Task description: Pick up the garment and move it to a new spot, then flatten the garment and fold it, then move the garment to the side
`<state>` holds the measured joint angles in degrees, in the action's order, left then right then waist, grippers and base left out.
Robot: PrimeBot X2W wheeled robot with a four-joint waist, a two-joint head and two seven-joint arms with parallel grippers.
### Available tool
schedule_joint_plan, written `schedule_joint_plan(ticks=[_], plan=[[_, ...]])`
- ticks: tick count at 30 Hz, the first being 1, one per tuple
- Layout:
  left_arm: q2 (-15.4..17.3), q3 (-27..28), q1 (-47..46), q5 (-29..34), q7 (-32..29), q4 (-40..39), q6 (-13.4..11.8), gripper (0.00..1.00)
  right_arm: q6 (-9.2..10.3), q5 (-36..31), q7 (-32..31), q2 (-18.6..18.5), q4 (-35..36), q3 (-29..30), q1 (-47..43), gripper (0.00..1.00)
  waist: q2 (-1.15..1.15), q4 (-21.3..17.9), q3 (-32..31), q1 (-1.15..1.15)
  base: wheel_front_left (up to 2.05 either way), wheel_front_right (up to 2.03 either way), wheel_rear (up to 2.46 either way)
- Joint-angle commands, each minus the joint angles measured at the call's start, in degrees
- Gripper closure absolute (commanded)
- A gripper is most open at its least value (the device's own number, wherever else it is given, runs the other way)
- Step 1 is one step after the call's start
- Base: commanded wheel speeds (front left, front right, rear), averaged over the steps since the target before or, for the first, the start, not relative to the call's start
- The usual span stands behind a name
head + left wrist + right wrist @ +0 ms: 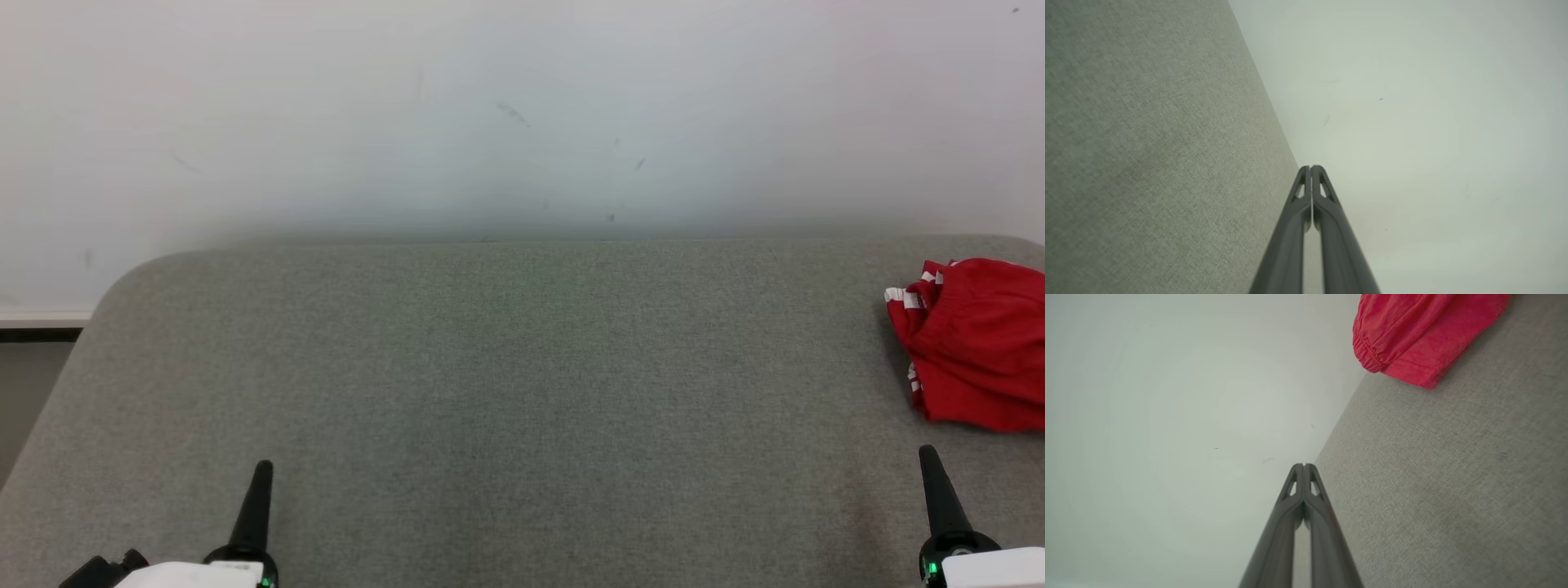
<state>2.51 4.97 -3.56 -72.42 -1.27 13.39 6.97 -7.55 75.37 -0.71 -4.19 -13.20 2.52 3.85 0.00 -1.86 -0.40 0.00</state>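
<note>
The garment [980,343] is red with white stripes at its edge and lies bunched at the far right of the grey table [506,376], partly cut off by the picture's edge. In the right wrist view the garment [1412,335] shows an elastic hem near the table's far edge. My right gripper [928,454] stands at the lower right, a short way in front of the garment, shut with nothing in it [1303,465]. Over at the lower left, my left gripper [263,467] is shut and empty too [1311,167], far from the garment.
A pale wall [522,114] rises right behind the table's far edge. The table's far left corner [131,278] is rounded, with floor and a dark skirting strip [41,333] beyond it. Bare grey felt spreads between the two grippers.
</note>
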Motion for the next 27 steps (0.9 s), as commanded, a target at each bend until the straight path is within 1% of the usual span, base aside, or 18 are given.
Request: schedule_joint_plan(ticks=[1,19,27], plan=[[0.44,0.31,-1.15,-1.62,-0.44,-0.18,0.27,1.0,0.08,1.58,-0.46,-0.25,0.04,0.61,1.23,1.0,0.0,0.08,0.03,0.0,0.0,0.0,0.0],[0.5,0.99,-1.96,-10.27,-2.81,0.2,0.48,1.0,0.09,8.94,-2.8,0.3,-0.37,1.99,1.97,1.0,0.0,0.81,0.25,0.0,0.0,0.0,0.0],[0.51,1.2,-2.25,-13.17,-3.55,0.34,0.57,1.0,0.1,11.39,-3.65,0.49,-0.53,2.55,2.12,1.0,0.0,1.09,0.34,0.0,0.0,0.0,0.0]])
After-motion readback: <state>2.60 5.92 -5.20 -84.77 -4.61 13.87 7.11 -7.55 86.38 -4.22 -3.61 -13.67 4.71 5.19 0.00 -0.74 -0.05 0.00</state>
